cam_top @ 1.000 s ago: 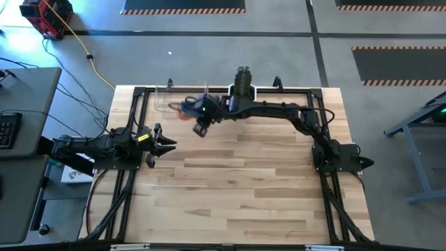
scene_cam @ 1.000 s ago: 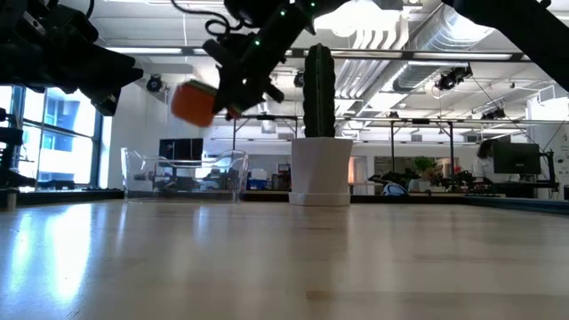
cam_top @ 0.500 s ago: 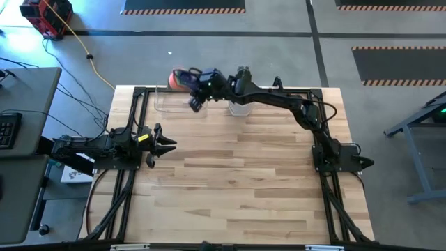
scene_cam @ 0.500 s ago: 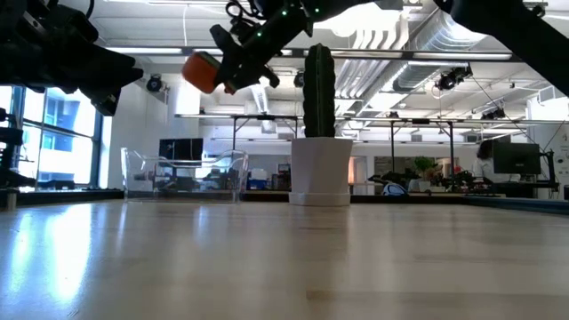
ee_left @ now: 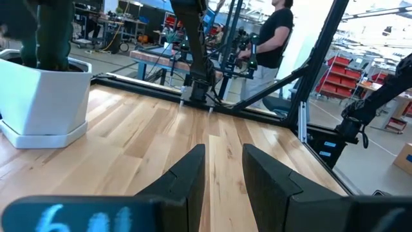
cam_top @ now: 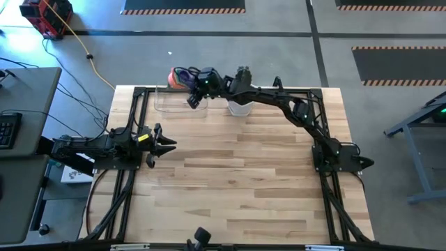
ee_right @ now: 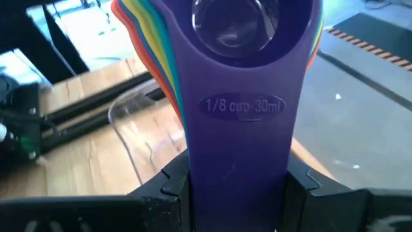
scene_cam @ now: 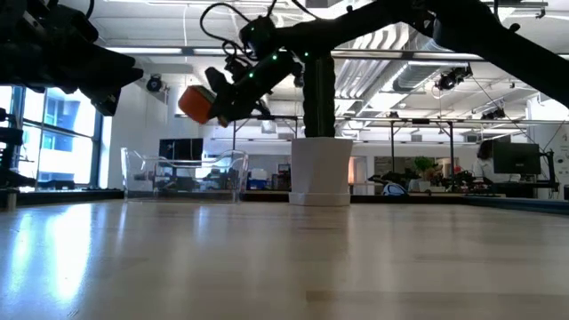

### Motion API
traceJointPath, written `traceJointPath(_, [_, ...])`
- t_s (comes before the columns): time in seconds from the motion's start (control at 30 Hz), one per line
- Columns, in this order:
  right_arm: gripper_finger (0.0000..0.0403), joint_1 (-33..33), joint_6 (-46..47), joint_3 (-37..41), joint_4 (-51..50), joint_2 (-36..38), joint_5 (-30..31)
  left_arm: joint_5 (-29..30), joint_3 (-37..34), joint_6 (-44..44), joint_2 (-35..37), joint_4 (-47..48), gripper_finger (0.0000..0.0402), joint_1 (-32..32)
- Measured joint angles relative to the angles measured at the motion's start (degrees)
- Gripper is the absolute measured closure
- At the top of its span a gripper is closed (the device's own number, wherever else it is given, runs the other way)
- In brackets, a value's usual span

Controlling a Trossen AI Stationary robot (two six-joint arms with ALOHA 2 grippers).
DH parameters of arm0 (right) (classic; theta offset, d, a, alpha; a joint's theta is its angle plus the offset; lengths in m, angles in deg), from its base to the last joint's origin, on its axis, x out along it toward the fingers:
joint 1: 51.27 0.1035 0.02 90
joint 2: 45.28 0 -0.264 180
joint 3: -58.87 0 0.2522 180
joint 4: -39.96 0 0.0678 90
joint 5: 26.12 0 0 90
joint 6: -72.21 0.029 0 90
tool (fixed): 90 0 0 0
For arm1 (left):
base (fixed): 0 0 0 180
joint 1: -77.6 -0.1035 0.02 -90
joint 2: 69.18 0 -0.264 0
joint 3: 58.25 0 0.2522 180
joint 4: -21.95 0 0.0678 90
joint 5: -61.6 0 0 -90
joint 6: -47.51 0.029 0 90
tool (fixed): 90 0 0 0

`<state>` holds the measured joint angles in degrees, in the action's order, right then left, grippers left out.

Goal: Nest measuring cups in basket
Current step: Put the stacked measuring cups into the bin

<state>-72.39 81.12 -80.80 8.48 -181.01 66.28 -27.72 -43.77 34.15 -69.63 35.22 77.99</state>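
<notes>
over the far edge of the table, seen from above, the right gripper holds the nested measuring cups over the far side of the clear basket, left of the white cactus pot. the left gripper waits low at the table's left edge.

from table height the stack hangs well above the basket.

past the left wrist, that arm's fingers stand slightly parted on nothing.

past the right wrist, the jaws pinch the purple handle, the coloured cups fanned beyond. i'd bring the stack back over the basket's middle, level it, lower inside the walls, then let go.
</notes>
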Motion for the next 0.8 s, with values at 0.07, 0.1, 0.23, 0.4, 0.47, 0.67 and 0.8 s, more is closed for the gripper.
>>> traceJointPath(0.07, [0.0281, 0.43, -0.37, 0.02, -0.75, -0.26, 0.46, -0.01, 0.0, -0.01, -0.02, 0.02, 0.0307, 0.01])
traceJointPath(0.1, [0.0281, 0.63, -0.48, 0.02, -1.24, -0.26, 0.97, -0.01, 0.0, -0.01, -0.02, 0.0, 0.0307, -0.01])
traceJointPath(0.23, [0.0281, 1.21, -2.94, 0.02, -1.61, -0.48, 2.16, -0.01, 0.0, 0.01, -0.02, 0.0, 0.0307, 0.01])
traceJointPath(0.4, [0.0281, 1.24, -2.47, 0.04, -1.49, -2.4, 1.51, -0.01, 0.0, -0.01, -0.02, 0.02, 0.0307, 0.01])
traceJointPath(0.47, [0.0281, 1.24, -2.05, 0.09, -1.7, -2.93, 1.58, -0.01, 0.0, -0.01, 0.0, 0.01, 0.0307, 0.01])
traceJointPath(0.67, [0.0281, 1.12, -2.05, 0.09, -2.23, -3.52, 1.9, -0.01, 0.0, 0.01, -0.02, 0.02, 0.0307, -0.01])
traceJointPath(0.8, [0.0281, 0.87, -1.55, 0.11, -4.89, -3.8, 1.55, -0.01, 0.0, 0.0, -0.01, 0.04, 0.0307, 0.01])
